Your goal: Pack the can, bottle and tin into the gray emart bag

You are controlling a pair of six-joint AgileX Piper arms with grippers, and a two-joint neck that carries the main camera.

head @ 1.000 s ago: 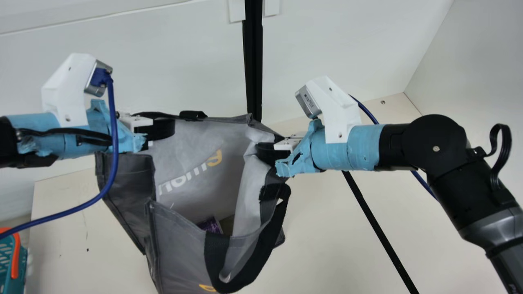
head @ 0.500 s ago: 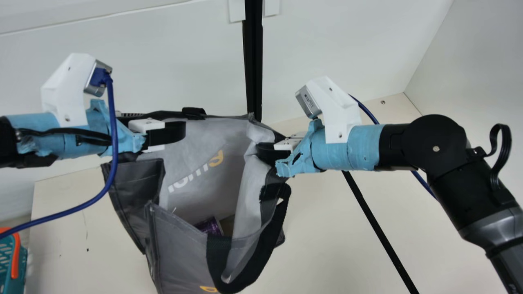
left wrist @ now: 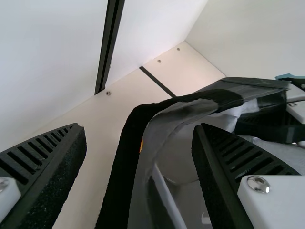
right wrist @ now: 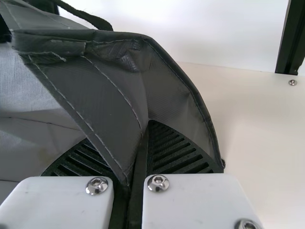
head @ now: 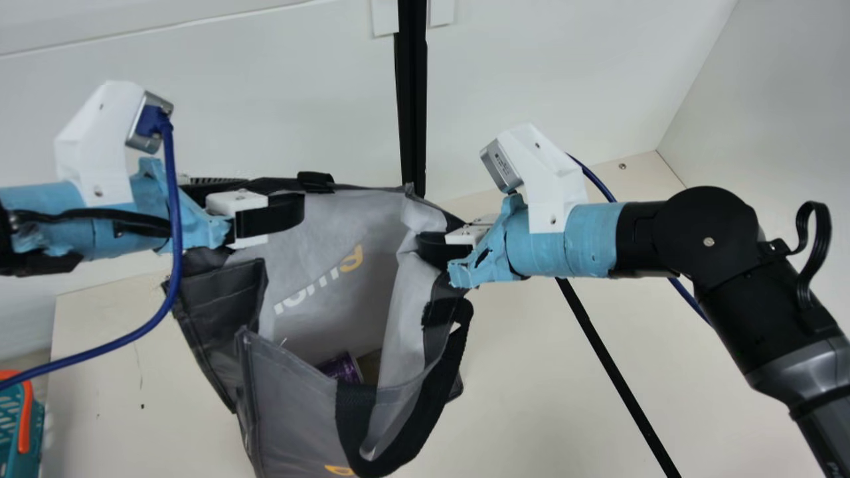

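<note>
My left gripper (head: 277, 199) is open at the left side of the gray bag (head: 285, 398), one finger inside the mouth. In the left wrist view the left gripper (left wrist: 138, 131) has its fingers wide apart, with the bag's black handle (left wrist: 125, 157) and rim between them. My right gripper (head: 425, 247) holds the bag's right side; in the right wrist view the right gripper (right wrist: 145, 125) is shut on folded gray fabric of the bag (right wrist: 95, 88). Down in the bag's open mouth lies a purple cylindrical container (head: 342, 367), partly hidden, with something brownish (head: 370, 365) beside it.
A teal basket (head: 20, 431) with an orange handle stands at the lower left edge. A black post (head: 412, 99) rises at the back wall. The other black handle (head: 412, 431) hangs over the bag's front right. A blue cable (head: 119, 345) loops from my left wrist.
My left gripper's fingers have spread and its arm has drawn back slightly to the left. The bag's left rim has shifted a little rightward. The right arm has kept still.
</note>
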